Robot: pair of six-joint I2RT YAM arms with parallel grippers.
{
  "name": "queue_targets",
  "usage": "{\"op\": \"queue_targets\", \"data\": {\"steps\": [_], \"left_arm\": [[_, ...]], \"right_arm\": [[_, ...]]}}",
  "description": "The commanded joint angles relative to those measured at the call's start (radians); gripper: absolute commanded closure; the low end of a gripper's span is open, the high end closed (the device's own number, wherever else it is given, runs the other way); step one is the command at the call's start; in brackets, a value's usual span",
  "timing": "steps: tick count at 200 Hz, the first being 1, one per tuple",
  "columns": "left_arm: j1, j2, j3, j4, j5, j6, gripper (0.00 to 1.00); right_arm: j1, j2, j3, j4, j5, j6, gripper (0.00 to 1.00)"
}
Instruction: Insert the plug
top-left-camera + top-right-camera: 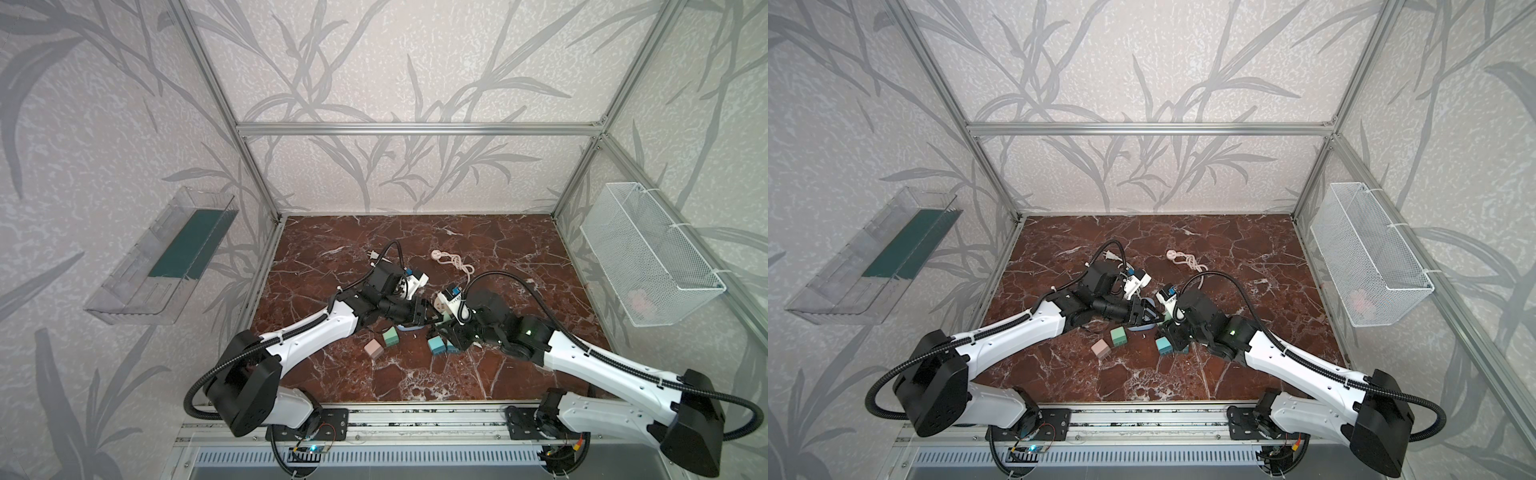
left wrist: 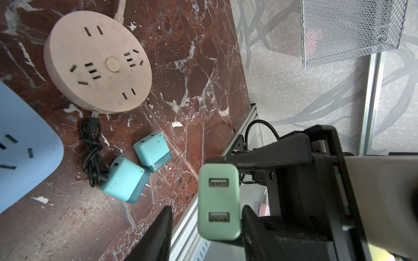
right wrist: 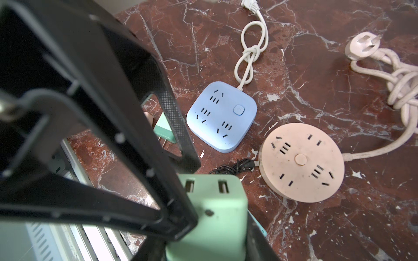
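Plug [image 2: 218,201]: mint twin-USB charger, held clear of the counter [image 1: 498,257], mid-front, between both arms | Right gripper [image 3: 203,239]: clamped on the plug body | Left gripper [image 2: 207,208]: partly open, straddling the plug, one finger touching it, a gap at the other | Nearby: blue socket strip [image 3: 222,117] and round pink socket strip [image 3: 302,161], both flat on the counter

Both top views sit high over the near edge of the marble tabletop [image 1: 519,257], side by side, facing down and toward the back wall [image 1: 415,174]; I get the whole tabletop in each. My left wrist camera rides close above the tabletop, facing its wire basket [image 2: 352,29] side. My right wrist camera, equally close, faces its left side. Both wrist views share the round pink power strip [image 2: 97,61], the blue power strip [image 3: 221,117] and the green USB charger [image 2: 218,201].
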Motion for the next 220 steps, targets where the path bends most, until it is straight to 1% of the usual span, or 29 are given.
{"op": "queue_targets", "data": {"steps": [1,60,89,100,114,123,153,178,193,197,202,203,212,220], "left_arm": [[-0.007,0.011,0.015,0.027,0.011,-0.016,0.5],[-0.009,0.008,0.003,0.061,0.005,-0.037,0.51],[-0.01,0.014,0.003,0.074,0.02,-0.043,0.59],[-0.012,0.016,0.001,0.077,0.021,-0.045,0.6],[-0.012,0.02,-0.002,0.087,0.024,-0.05,0.67],[-0.011,0.023,-0.003,0.094,0.03,-0.055,0.69],[-0.015,0.026,-0.009,0.109,0.036,-0.06,0.72],[-0.018,0.032,-0.011,0.115,0.039,-0.062,0.79],[-0.019,0.034,-0.011,0.117,0.037,-0.062,0.87],[-0.018,0.035,-0.011,0.117,0.036,-0.062,0.9],[-0.018,0.037,-0.01,0.117,0.034,-0.062,0.99],[-0.019,0.037,-0.01,0.116,0.032,-0.062,1.0],[-0.019,0.035,-0.01,0.109,0.022,-0.059,1.0],[-0.019,0.033,-0.01,0.106,0.018,-0.055,1.0]], "right_arm": [[0.009,-0.007,0.032,0.037,0.02,-0.004,1.0],[0.011,-0.002,0.036,0.055,0.01,-0.005,1.0],[0.013,0.002,0.037,0.054,0.008,-0.009,1.0],[0.014,0.003,0.035,0.059,0.008,-0.009,1.0],[0.015,0.007,0.037,0.061,0.014,-0.007,1.0],[0.015,0.006,0.037,0.066,0.017,-0.006,1.0],[0.019,0.02,0.042,0.079,0.026,-0.002,1.0],[0.02,0.037,0.053,0.095,0.025,0.004,1.0],[0.022,0.05,0.062,0.105,0.018,0.007,0.96],[0.021,0.055,0.065,0.105,0.016,0.009,0.94],[0.023,0.06,0.068,0.108,0.014,0.012,0.92],[0.023,0.06,0.068,0.109,0.013,0.012,0.9],[0.024,0.067,0.073,0.112,0.007,0.015,0.8],[0.025,0.073,0.076,0.116,0.002,0.019,0.66]]}}
